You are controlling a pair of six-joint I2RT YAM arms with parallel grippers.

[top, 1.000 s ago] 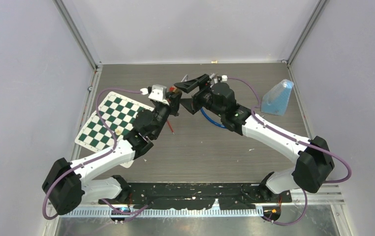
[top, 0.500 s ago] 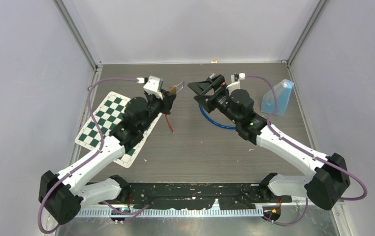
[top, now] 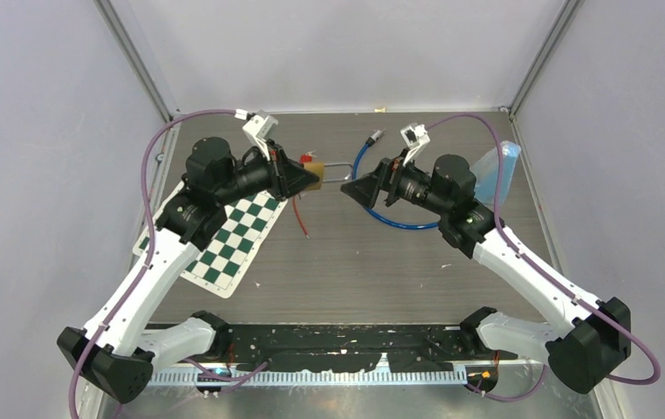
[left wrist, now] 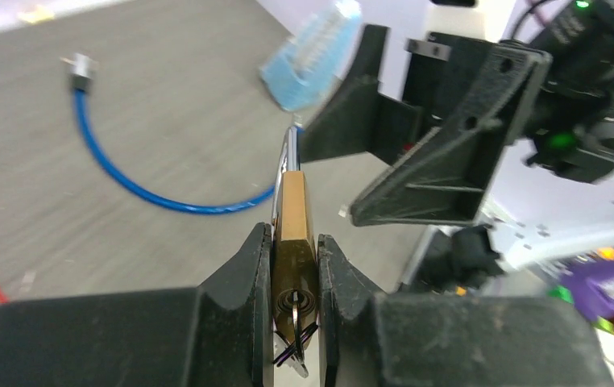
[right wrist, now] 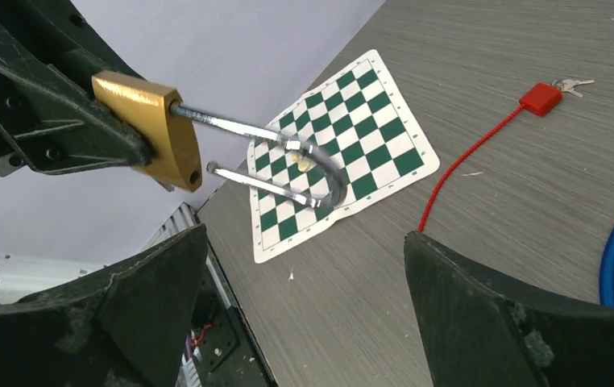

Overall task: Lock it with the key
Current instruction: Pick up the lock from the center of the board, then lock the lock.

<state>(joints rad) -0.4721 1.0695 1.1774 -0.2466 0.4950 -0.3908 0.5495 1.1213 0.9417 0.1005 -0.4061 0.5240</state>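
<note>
Left gripper (left wrist: 293,250) clamped on padlock (left wrist: 292,218) body, held above table. Key (left wrist: 296,322) in keyhole. Shackle (right wrist: 247,127) open, free leg out of body. Right gripper (right wrist: 304,234) spread wide, empty, facing shackle, apart. To do: press shackle in, turn key.

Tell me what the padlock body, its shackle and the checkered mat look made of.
The padlock body looks like brass: matte golden-yellow faces. The shackle is probably steel: bright silver, glinting. The checkered mat seems thin vinyl or paper: flat, printed squares.
</note>
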